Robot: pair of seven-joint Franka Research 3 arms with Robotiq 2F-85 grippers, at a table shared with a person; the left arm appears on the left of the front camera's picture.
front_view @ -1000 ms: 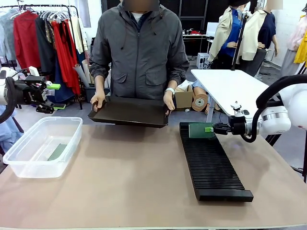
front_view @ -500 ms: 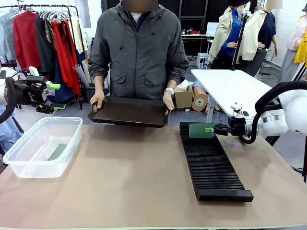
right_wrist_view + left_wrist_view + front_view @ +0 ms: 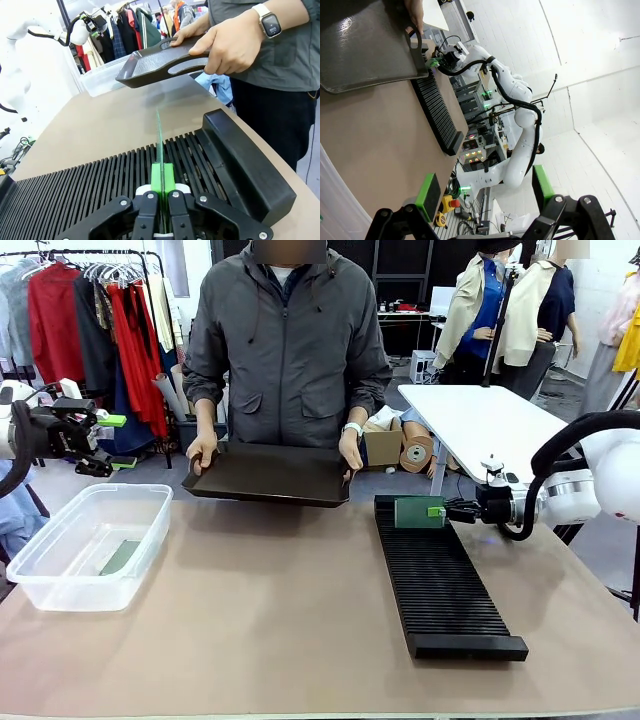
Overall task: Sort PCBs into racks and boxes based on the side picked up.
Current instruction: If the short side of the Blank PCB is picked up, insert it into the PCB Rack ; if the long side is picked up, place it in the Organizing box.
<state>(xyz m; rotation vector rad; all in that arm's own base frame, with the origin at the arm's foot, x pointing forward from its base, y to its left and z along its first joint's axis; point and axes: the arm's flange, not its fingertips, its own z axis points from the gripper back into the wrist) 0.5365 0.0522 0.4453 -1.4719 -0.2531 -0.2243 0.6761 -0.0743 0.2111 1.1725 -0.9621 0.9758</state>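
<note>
Since a second earlier, little had moved but the person's tray [image 3: 268, 475], shifted slightly. The rack [image 3: 438, 575] ran lengthwise toward the robot. The right gripper [image 3: 447, 509] pinched the PCB [image 3: 418, 512] upright, edge-down over its far slots. The left gripper [image 3: 108, 422] hung spread over the box [image 3: 88, 545].

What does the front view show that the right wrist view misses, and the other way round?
Front view alone: a PCB lying flat on the floor of the clear tub, and the rack's near end on the table. Right wrist view alone: the held PCB edge-on, standing in a rack slot with the right gripper shut on its edge, and the person's watch. Shared: the black tray held by the person's hands, the rack, the tub and the left arm's gripper.
</note>
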